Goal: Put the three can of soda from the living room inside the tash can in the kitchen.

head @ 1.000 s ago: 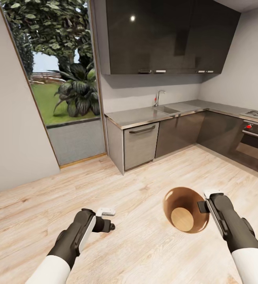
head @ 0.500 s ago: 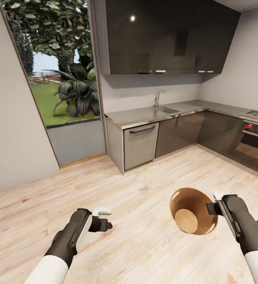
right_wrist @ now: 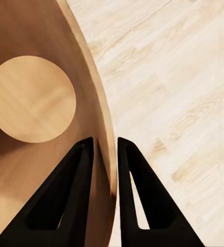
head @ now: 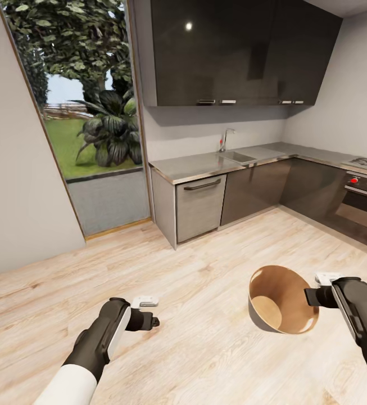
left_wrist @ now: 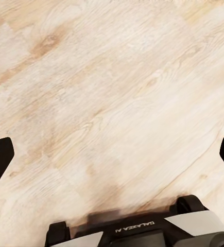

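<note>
The tash can [head: 285, 284], a round bin with an orange-brown inside, hangs tilted over the kitchen floor at the lower right of the head view. My right gripper [head: 312, 296] is shut on its rim. In the right wrist view the gripper [right_wrist: 105, 146] has one finger [right_wrist: 70, 180] inside the bin wall [right_wrist: 24, 25] and the other outside. The bin's round bottom is bare. My left gripper [head: 149, 312] hovers open over the floor at the lower left, its fingertips spread wide with nothing between them [left_wrist: 112, 154]. The cans of soda are out of view.
Grey cabinets with a steel counter [head: 205, 164] and sink [head: 236, 156] run along the back wall. An oven [head: 366, 202] stands at the right. A tall window [head: 87, 129] is at the back left. Light wood floor [head: 194, 349] stretches between my arms.
My right gripper has carried the tash can to the right and tipped it more. The left arm drew back slightly, then stayed still.
</note>
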{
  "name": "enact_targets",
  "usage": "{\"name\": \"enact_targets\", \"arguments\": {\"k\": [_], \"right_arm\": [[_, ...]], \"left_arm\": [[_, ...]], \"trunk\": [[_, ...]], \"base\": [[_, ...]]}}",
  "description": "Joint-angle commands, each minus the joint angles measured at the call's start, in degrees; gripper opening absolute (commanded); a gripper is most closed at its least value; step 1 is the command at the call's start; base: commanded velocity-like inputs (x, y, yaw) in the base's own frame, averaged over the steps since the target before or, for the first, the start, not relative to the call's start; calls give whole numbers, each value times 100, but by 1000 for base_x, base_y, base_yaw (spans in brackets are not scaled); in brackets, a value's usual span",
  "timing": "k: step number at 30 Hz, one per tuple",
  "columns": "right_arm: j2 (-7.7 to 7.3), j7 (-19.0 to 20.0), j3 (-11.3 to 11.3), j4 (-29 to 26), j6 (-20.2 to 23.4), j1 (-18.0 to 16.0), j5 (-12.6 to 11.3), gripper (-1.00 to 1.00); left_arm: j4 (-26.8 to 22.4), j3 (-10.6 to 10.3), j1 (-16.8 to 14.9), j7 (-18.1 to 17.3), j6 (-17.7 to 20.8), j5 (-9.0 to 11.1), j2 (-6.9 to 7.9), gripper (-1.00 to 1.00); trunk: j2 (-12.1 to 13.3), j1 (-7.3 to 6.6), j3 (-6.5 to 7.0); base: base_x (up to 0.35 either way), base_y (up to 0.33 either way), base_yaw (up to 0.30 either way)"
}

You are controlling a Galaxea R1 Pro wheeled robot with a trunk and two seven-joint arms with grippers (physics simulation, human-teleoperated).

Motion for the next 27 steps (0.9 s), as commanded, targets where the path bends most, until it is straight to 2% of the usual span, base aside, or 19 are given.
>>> {"name": "enact_targets", "arguments": {"k": [1, 13, 27], "right_arm": [[-16, 51, -3, 2, 23, -2, -214, -100], [-58, -22, -6, 10, 23, -2, -176, -100], [13, -358, 72, 8, 23, -2, -158, -100]], "left_arm": [[1, 2, 0, 3, -1, -2, -1, 100], [6, 9, -1, 30, -10, -14, -10, 100], [9, -7, -2, 33, -23, -1, -34, 100]], "trunk": [[0, 0, 1], [0, 0, 2], [0, 0, 9]], "base": [[0, 17, 0], [0, 115, 12], [0, 14, 205]]}}
